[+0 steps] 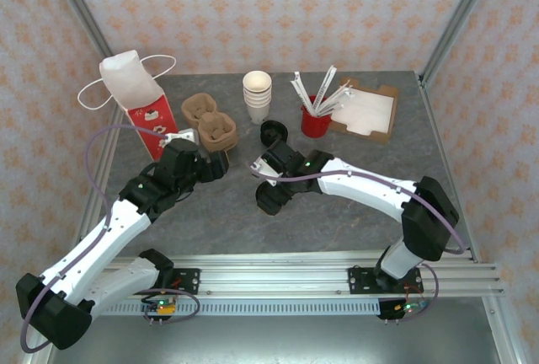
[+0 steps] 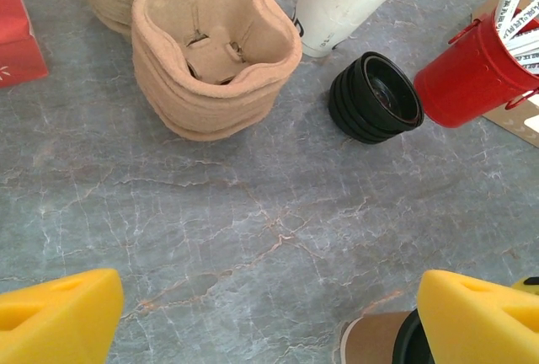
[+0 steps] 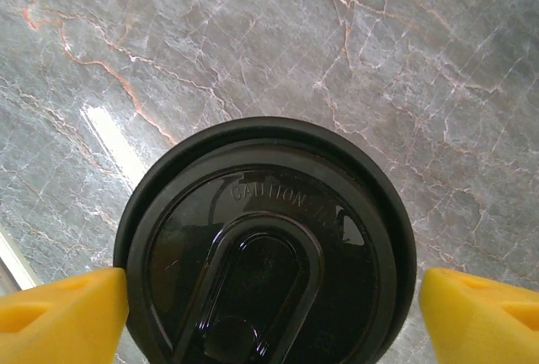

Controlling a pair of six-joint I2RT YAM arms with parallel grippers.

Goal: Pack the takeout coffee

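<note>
Table (image 1: 253, 229): grey stone-look top, veined in white and rust. Walls (image 1: 278, 10) at back and both sides: pale peach paper with a repeating orange floral motif. Bare aluminium posts (image 1: 82, 10) rise at a slant from the table's two far corners. Slotted aluminium rail (image 1: 278, 273) runs along the near edge, with a plain grey panel (image 1: 295, 339) beyond it. Light even, no hard shadows; one bright glare streak (image 3: 109, 141) on the table top.

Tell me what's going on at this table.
The right tool straddles the takeout coffee from above, with one of its fingers at each side. It does not grip yet. The left tool hangs open and empty nearby, facing the stacked pulp cup carriers. The red-and-white bag stands at the far left; the coffee is not yet packed.
</note>
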